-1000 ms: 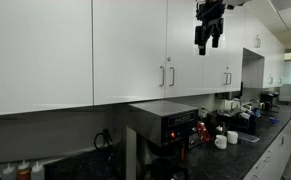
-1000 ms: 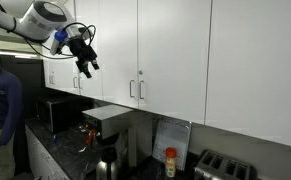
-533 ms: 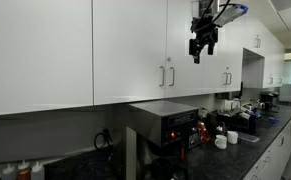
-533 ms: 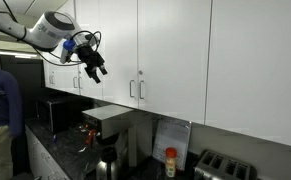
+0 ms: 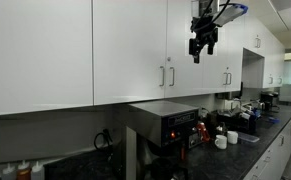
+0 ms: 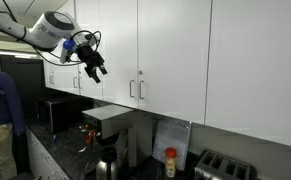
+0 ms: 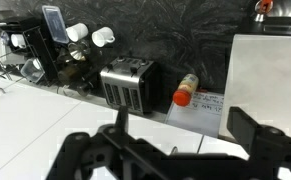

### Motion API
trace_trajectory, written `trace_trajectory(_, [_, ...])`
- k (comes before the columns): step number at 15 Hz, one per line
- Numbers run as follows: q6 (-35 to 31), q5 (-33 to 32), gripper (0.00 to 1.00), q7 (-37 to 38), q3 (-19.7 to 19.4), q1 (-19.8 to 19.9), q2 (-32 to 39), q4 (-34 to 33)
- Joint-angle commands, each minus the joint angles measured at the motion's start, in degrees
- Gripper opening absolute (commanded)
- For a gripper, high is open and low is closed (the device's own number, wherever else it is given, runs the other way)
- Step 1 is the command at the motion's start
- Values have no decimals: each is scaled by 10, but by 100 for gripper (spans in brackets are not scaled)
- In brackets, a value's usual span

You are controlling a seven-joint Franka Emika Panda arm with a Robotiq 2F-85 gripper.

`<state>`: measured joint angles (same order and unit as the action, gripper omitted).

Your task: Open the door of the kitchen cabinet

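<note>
My hand (image 5: 204,52) is spread wide, fingers apart and holding nothing; it hangs well above the coffee machine (image 5: 165,122), out in front of the white fronts and touching none of them. The door (image 5: 181,45) is the plain white panel above the coffee machine, shut flush with its neighbours; it is flat and tall, with no edge I could pinch. Its slim silver bar handle (image 5: 171,76) stands upright at the lower left edge, over the coffee machine and just beside the twin bar of the wider door (image 5: 130,50); that one is not mine. I judge the panel stiff and light, hinged on the side away from the bar; the bar looks smooth and narrow, so I would grip its middle squarely and pull along an arc.
</note>
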<state>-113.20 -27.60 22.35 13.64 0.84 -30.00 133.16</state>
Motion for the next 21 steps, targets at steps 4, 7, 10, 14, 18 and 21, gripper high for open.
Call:
trace_trajectory(4, [-51,-55,100,59,5,17,27,-11])
trace_trajectory(7, [-76,-89,100,102,4,22,42,-11])
trace_trajectory(10, [-89,-123,100,143,0,24,61,-12])
trace_trajectory(14, [-96,-168,100,197,-11,23,90,-9])
trace_trajectory(18, [-102,-226,100,251,-23,17,126,-15])
trace_trajectory(21, [-107,-258,100,277,-32,7,151,-21])
